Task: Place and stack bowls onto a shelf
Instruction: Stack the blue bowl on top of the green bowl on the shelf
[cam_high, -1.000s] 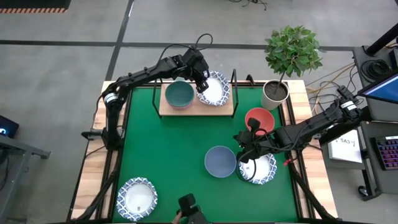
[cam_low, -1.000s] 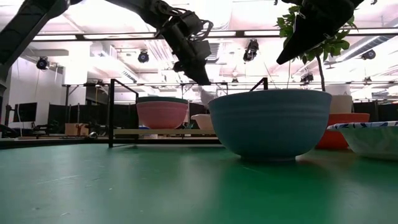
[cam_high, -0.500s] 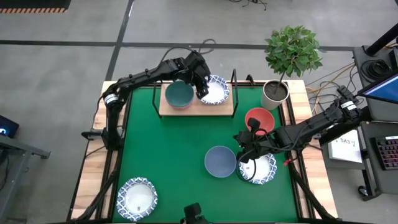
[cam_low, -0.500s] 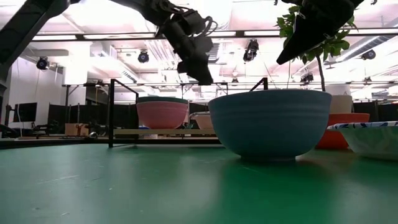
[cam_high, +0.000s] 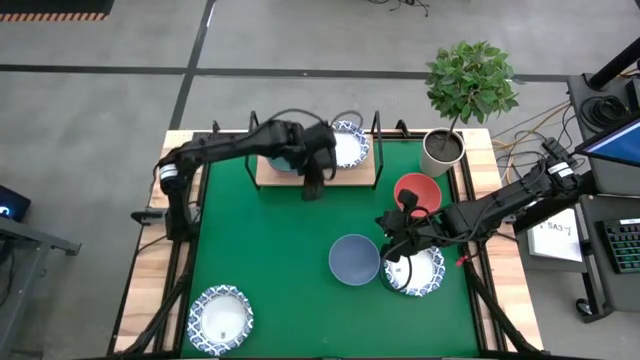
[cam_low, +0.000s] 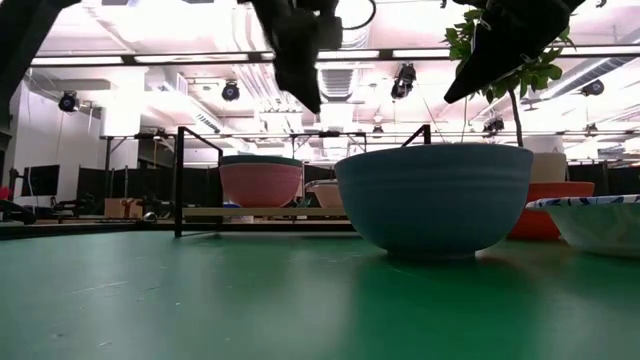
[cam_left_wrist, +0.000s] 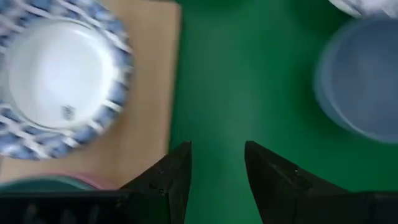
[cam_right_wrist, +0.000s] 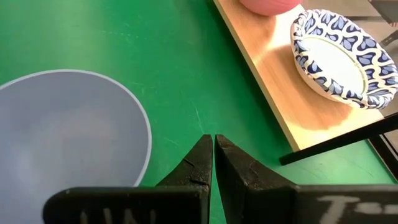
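Note:
My left gripper (cam_high: 311, 188) (cam_left_wrist: 217, 168) is open above the mat, just off the near edge of the shelf (cam_high: 345, 173) (cam_left_wrist: 152, 93). On the shelf sit a white bowl with a blue pattern (cam_high: 348, 144) (cam_left_wrist: 59, 71) and a dark green bowl nested in a pink one (cam_high: 285, 152) (cam_low: 260, 183). My right gripper (cam_high: 388, 224) (cam_right_wrist: 214, 152) is shut, between the grey-blue bowl (cam_high: 354, 259) (cam_right_wrist: 62, 137), the red bowl (cam_high: 417, 192) and a patterned bowl (cam_high: 415, 271). Another patterned bowl (cam_high: 220, 318) rests on the mat's near left corner.
A white plant pot (cam_high: 441, 151) with a leafy plant stands at the table's far right corner. Black wire uprights (cam_high: 377, 150) (cam_right_wrist: 336, 143) rise at the shelf's ends. Open green mat (cam_high: 270, 240) lies between the shelf and the near bowls.
My left gripper has left the patterned bowl on the shelf, moving level toward the table's near edge, past the board's front edge. The bowl stays on the shelf. My right arm has kept still.

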